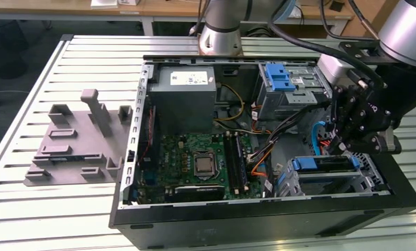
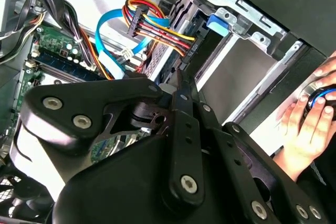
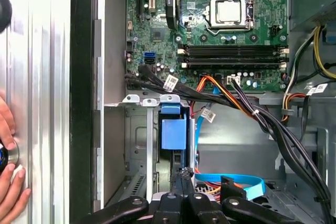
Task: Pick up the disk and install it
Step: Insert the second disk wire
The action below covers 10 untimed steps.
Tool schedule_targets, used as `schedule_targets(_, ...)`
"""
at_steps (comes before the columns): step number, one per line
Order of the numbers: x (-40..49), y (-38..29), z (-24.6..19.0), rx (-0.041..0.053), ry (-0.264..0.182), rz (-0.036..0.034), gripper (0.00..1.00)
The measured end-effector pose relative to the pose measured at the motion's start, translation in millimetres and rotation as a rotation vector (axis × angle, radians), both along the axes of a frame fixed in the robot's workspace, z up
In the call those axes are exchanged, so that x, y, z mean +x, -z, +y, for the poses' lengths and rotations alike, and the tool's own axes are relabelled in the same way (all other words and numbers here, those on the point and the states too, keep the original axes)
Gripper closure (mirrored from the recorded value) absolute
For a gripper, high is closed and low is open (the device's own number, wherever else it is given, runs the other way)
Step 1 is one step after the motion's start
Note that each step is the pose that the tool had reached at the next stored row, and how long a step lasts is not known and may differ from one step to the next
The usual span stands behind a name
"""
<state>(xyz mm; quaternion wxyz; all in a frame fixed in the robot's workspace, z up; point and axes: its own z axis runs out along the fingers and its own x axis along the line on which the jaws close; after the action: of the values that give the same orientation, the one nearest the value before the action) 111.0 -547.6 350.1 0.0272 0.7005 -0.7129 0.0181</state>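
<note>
Exterior view: the gripper (image 1: 362, 137) is hovering over the open computer case (image 1: 263, 219), just above the drive cage near the exterior view's right, where the disk (image 1: 324, 165) in its blue carrier is sitting. First wrist view: the fingers (image 3: 182, 178) are pressing together, gripping nothing, just beside the disk (image 3: 174, 133). A hand (image 3: 9, 182) is resting on the ribbed surface (image 3: 47, 77).
</note>
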Motion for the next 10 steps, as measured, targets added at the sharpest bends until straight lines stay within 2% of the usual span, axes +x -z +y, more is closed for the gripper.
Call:
schedule_targets(3, -0.6, -2.8, 0.0, 0.0001, 0.000, -0.0001, 0.89)
schedule_targets(10, -6.4, -3.3, -0.1, 0.0000, 0.000, -0.0011, 0.89)
